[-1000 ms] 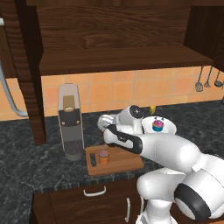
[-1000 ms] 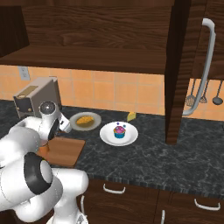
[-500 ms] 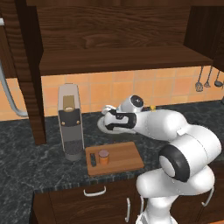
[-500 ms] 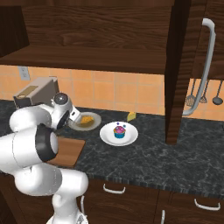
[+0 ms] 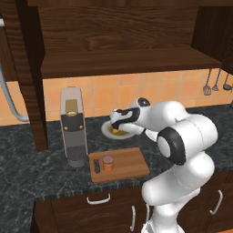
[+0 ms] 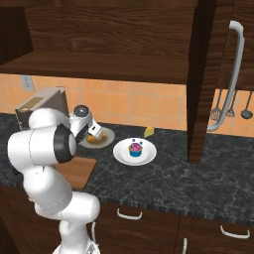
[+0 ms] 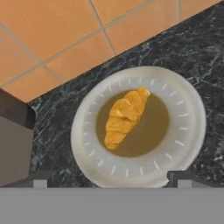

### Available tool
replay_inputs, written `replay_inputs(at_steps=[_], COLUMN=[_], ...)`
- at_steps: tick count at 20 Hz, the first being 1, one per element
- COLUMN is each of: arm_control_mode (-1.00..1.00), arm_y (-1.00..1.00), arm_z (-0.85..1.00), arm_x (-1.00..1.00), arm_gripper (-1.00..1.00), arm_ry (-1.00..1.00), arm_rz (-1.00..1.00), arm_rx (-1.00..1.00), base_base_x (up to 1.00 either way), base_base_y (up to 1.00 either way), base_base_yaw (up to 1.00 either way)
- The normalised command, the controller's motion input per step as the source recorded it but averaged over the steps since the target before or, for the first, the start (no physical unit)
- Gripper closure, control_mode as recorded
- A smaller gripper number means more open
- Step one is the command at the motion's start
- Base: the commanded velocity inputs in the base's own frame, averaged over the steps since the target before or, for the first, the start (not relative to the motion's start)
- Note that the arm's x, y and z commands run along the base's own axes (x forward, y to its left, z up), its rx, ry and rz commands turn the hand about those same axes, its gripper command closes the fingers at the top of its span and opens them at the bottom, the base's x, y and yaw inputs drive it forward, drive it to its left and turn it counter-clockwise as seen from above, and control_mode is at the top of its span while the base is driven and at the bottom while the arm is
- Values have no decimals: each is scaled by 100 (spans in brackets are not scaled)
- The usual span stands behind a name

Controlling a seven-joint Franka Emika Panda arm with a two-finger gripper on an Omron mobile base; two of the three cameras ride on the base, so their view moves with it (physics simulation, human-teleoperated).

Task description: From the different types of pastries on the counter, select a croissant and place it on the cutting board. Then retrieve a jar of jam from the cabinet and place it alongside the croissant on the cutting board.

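Claw (image 7: pixel 109 178): hung spread wide above the croissant (image 7: pixel 124 117).
Croissant: lay on its plate (image 7: pixel 188 114).
Jar (image 5: pixel 107 163): stood on the board (image 5: pixel 129 163).

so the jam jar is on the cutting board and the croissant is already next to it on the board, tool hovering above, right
Not quite. The small orange-brown jam jar does stand on the brown wooden cutting board, but the golden-yellow croissant lies on a round white plate on the dark marbled counter, as the hand view shows. The tool hovers above that plate, not closed on anything.
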Motion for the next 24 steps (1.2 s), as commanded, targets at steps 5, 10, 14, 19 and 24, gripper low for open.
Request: replay_inputs(at_steps=[5,10,14,19,24], arm_control_mode=[-100,-100,-100,-100,-100], arm_y=[-4,-23,0,2,8], arm_z=[-8,-6,-36,-20,-1], arm_x=[39,57,0,6,58], arm_gripper=[-100,-100,-100,-100,-100], arm_ry=[1,0,4,4,3], arm_rz=[0,-2,-6,-2,0], arm_rx=[0,0,-8,-5,-3], base_base_x=[0,0,0,0,0], base_base_y=[0,0,0,0,0], base_base_yaw=[0,0,0,0,0])
